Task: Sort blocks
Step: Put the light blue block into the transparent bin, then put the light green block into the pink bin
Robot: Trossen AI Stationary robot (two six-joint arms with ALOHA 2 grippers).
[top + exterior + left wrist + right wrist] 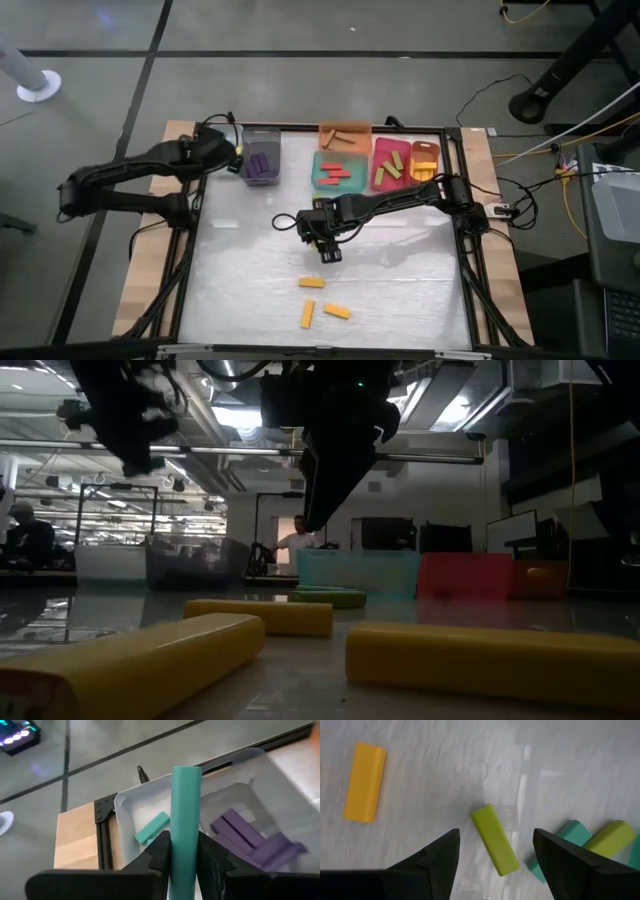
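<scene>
The left gripper (185, 862) clenches a teal rectangular block (185, 815) above the clear plastic bin (131, 805) (teal blocks inside). The right gripper (495, 852) hangs spread over an olive green flat block (494, 839).

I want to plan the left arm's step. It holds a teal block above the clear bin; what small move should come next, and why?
Probably open the left gripper to drop the teal block. The block is clamped upright over the clear bin, where other teal blocks already lie.
</scene>
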